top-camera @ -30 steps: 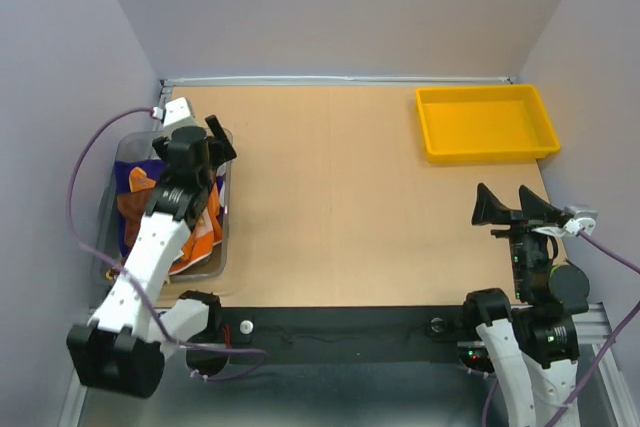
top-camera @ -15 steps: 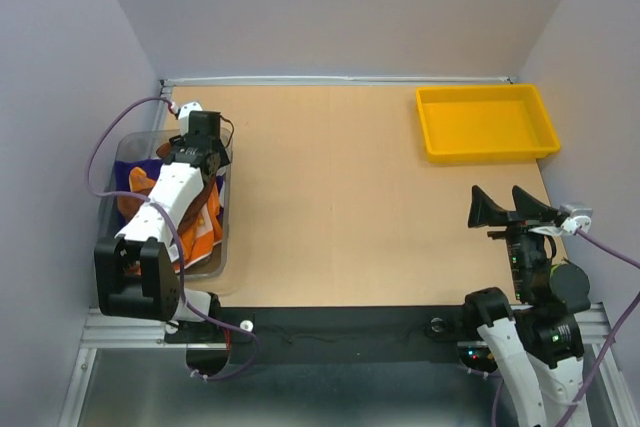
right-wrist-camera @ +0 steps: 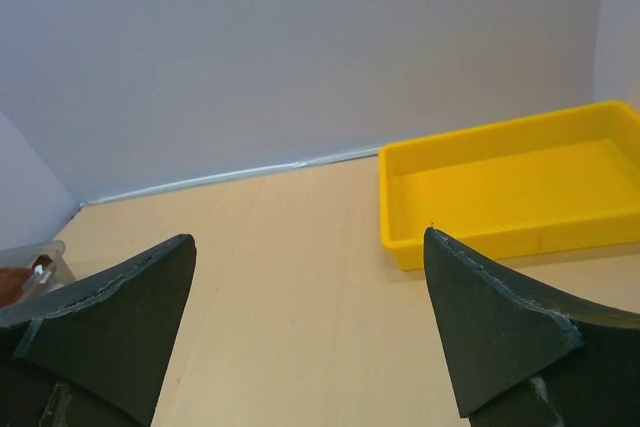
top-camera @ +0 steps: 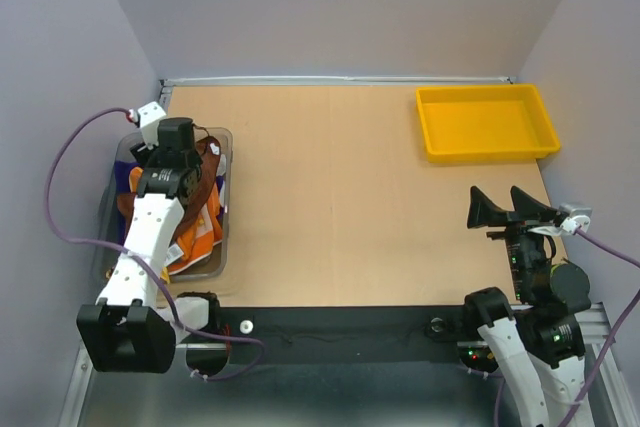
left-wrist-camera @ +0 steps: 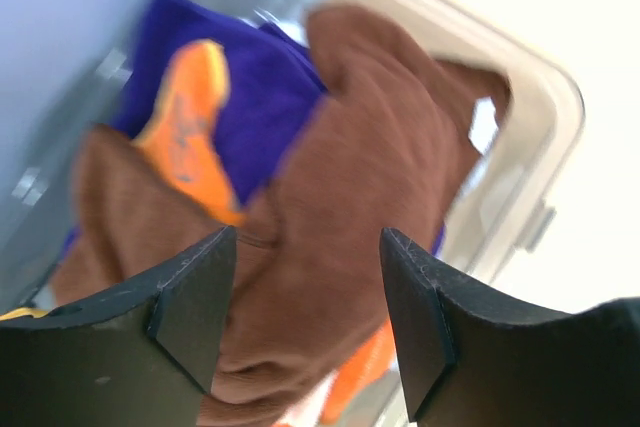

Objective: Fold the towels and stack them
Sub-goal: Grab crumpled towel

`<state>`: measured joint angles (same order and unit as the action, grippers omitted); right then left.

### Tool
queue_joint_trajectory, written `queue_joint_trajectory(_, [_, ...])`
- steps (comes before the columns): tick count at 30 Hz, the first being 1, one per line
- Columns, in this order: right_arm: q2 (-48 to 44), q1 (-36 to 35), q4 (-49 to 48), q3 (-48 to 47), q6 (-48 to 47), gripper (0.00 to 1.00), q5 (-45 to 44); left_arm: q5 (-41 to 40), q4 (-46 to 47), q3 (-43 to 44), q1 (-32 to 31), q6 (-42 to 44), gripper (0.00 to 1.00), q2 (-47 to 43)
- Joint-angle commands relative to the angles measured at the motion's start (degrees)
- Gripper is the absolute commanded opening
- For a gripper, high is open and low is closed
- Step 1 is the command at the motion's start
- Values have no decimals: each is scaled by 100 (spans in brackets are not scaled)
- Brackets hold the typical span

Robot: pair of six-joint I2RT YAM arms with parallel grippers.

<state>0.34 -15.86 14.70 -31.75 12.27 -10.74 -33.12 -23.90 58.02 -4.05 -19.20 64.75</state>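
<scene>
From overhead, the white left arm covers part of the clear plastic bin (top-camera: 226, 209), and the left gripper (top-camera: 185, 152) fingertips are hidden among the cloths, so contact cannot be judged. The left wrist view is blurred; the dark brown towel (left-wrist-camera: 340, 247) runs off the bottom edge. The yellow plastic tray (right-wrist-camera: 500, 197) is cropped at right.
</scene>
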Motion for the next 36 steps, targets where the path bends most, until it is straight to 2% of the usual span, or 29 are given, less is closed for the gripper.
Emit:
queue_joint_trajectory(1, [-16, -84, -11, 11, 30, 100, -51, -142, 61, 140, 361, -13, 71, 19])
queue_joint_trajectory(6, [-16, -145, -2, 11, 29, 100, -60, 297, 131, -44, 800, -5, 71, 345])
queue_joint_trajectory(13, [-16, -216, 7, 11, 30, 100, -112, 526, 219, -326, 1012, -49, 69, 460])
queue_joint_trajectory(16, [-8, -242, -2, 19, 30, 100, -138, 535, 219, -414, 1047, -66, 60, 407])
queue_joint_trajectory(21, [-16, -260, -2, 19, 38, 100, -139, 544, 254, -678, 1065, -75, 34, 284])
queue_joint_trajectory(22, [-16, -269, -2, 11, 38, 100, -139, 526, 263, -756, 1073, -58, 32, 275])
queue_joint_trajectory(25, [-16, -269, -2, 11, 38, 100, -139, 535, 228, -792, 1108, -22, 5, 249])
queue_joint_trajectory(26, [-16, -269, -2, 11, 38, 100, -130, 518, 167, -705, 1109, 4, 0, 214])
queue_joint_trajectory(28, [-8, -269, -2, 11, 30, 100, -112, 517, 96, -512, 1100, 83, 0, 56])
queue_joint_trajectory(33, [-8, -269, -2, 28, 29, 100, -95, 491, -501, 1191, 995, 416, 0, -33])
queue_joint_trajectory(34, [-16, -269, -2, 28, 30, 100, -95, 500, -649, 1803, 925, 417, 0, 19])
queue_joint_trajectory(36, [-16, -269, -2, 28, 30, 100, -95, 596, -782, 2421, 609, 417, 0, 151])
